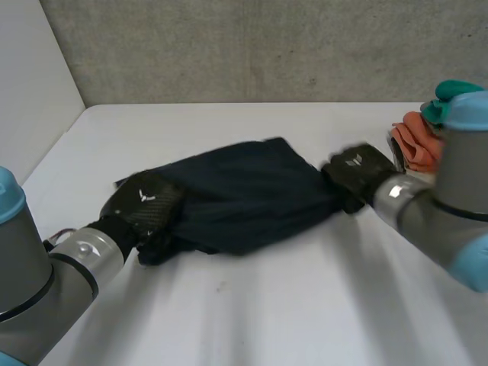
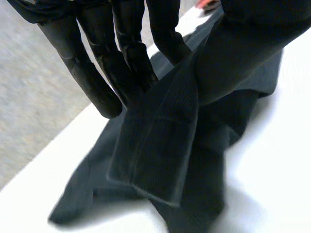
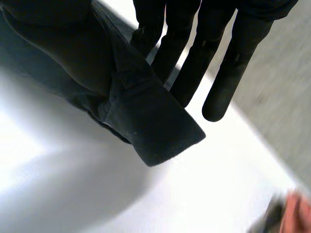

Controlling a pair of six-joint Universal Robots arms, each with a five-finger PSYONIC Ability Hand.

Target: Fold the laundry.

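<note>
A dark navy garment [image 1: 252, 194] lies bunched across the middle of the white table [image 1: 305, 305]. My left hand [image 1: 145, 202] is at its left end. In the left wrist view the cloth [image 2: 160, 145] runs up between the thumb and the straight fingers [image 2: 97, 82], pinched there, with a hemmed flap hanging down. My right hand [image 1: 354, 171] is at the garment's right end. In the right wrist view a cuff-like hem [image 3: 146, 121] is pinched between the thumb and the fingers [image 3: 228, 73] just above the table.
An orange cloth [image 1: 418, 141] and a teal cloth [image 1: 450, 95] lie piled at the table's far right, behind my right arm; the orange one [image 3: 296, 213] also appears beyond the right hand's fingertips. A grey wall runs along the table's back edge.
</note>
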